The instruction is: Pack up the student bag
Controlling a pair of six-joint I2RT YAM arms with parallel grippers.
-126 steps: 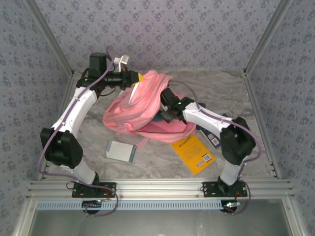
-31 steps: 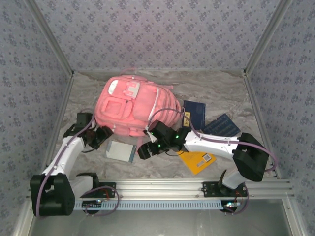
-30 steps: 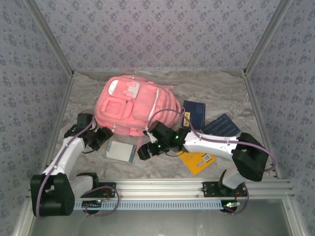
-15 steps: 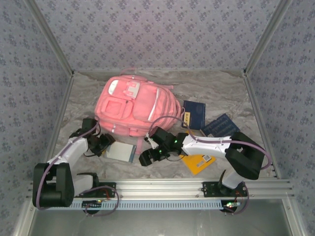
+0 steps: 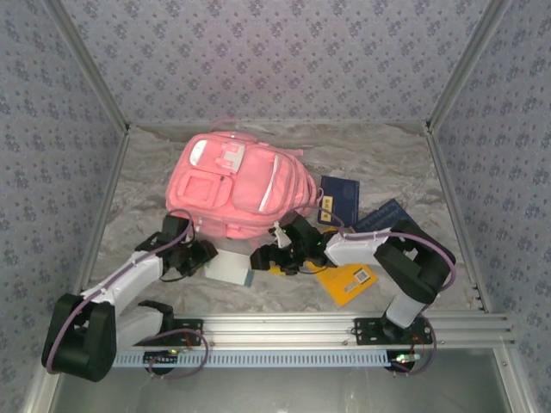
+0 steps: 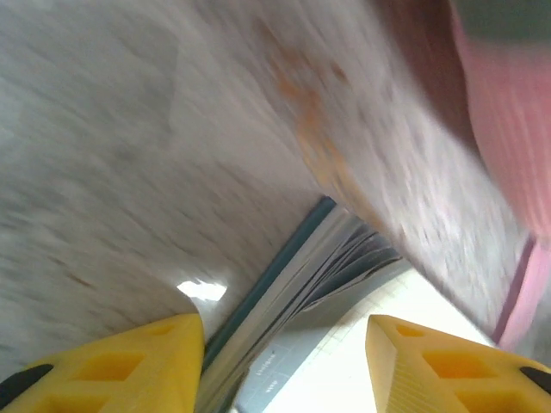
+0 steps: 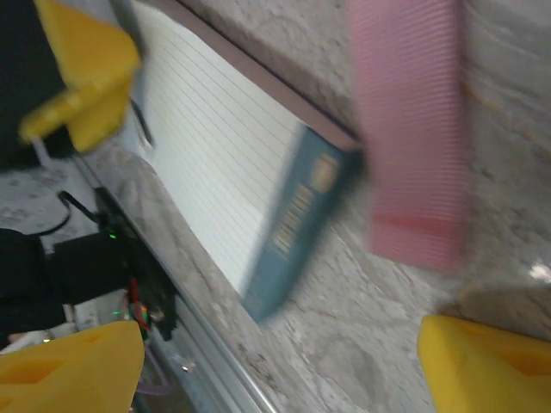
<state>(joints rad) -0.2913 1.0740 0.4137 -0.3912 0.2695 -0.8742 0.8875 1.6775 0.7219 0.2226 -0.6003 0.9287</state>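
Both arms have closed in on the blue-spined notebook (image 5: pixel 231 268), just in front of the student bag (image 5: pixel 232 185), which lies front-up mid-table. Left gripper (image 5: pixel 201 256) half-spread astride its page edge, narrowing; right gripper (image 5: pixel 262 258) wide, empty. Pickup likely starting; packing already begun.

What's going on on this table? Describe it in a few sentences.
Two robot arms are packing a pink student bag lying on the table. Both hands are at a notebook in front of it: the left hand straddles its fanned edge, fingers apart; the right hand is open near its spine. A yellow book and two dark blue books lie unpacked to the right.
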